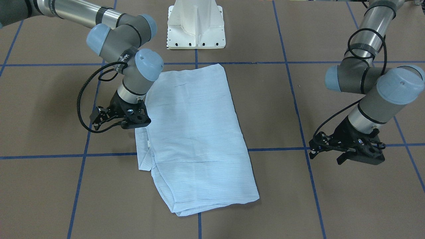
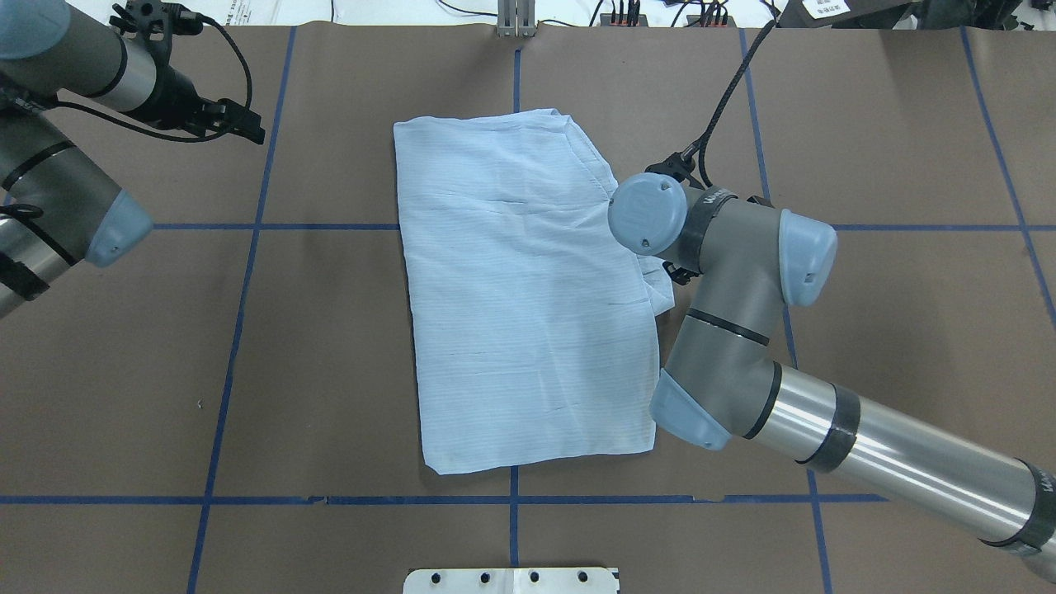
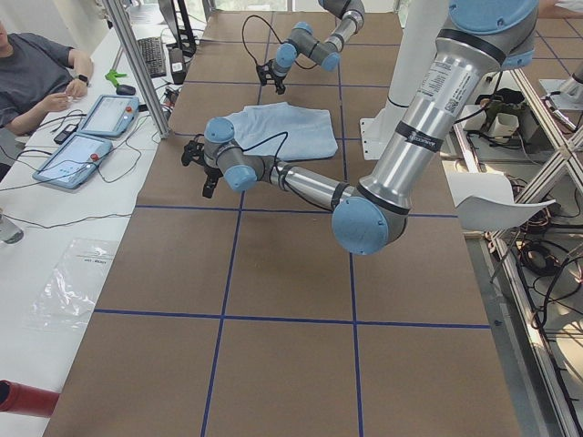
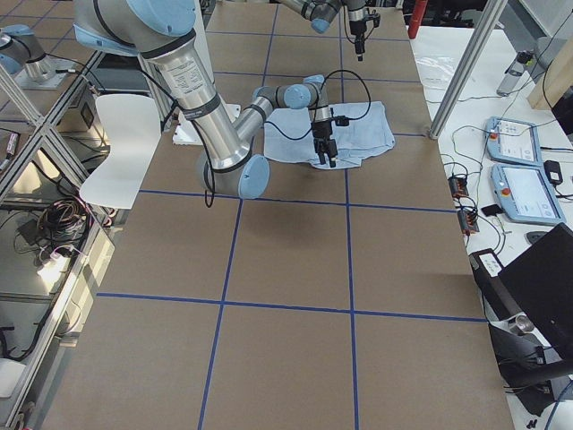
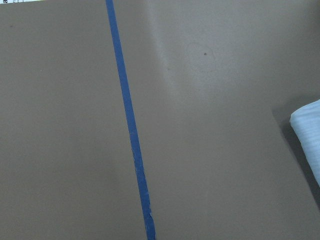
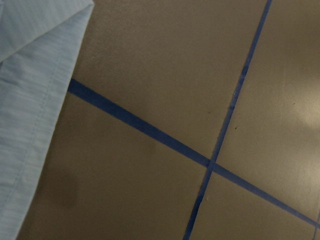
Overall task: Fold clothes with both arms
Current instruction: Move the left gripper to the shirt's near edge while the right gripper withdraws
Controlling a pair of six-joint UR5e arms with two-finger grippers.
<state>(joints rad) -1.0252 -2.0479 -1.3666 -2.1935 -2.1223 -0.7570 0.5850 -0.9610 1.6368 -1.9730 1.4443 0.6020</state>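
The right gripper [image 1: 96, 119] hangs low over the brown table [image 1: 49, 192] with its two black fingers wide apart and nothing between them; its body is just beside one long edge of the shirt [image 1: 196, 132], and the fingers point away from the cloth. From this gripper the pale-blue striped shirt spreads out toward the other arm. It lies flat and is folded into one long rectangle, with a few loose layers showing at the corner nearest the gripper. The right wrist camera looks down on this same hemmed edge [image 6: 30, 100] and on two blue tape lines [image 6: 210, 162] that cross on the table beside it. The left gripper [image 1: 315, 149] hovers well apart from the shirt, on the opposite side of it, directly above a tape line. Its fingers also are wide apart and hold nothing. Its wrist camera shows mostly bare table, one tape line and only a small corner of the cloth [image 5: 310, 130]. Behind the shirt, between the two arms, stands the white pedestal base [image 1: 196, 25]. In the exterior left view a person [image 3: 36, 73] sits at a side desk.
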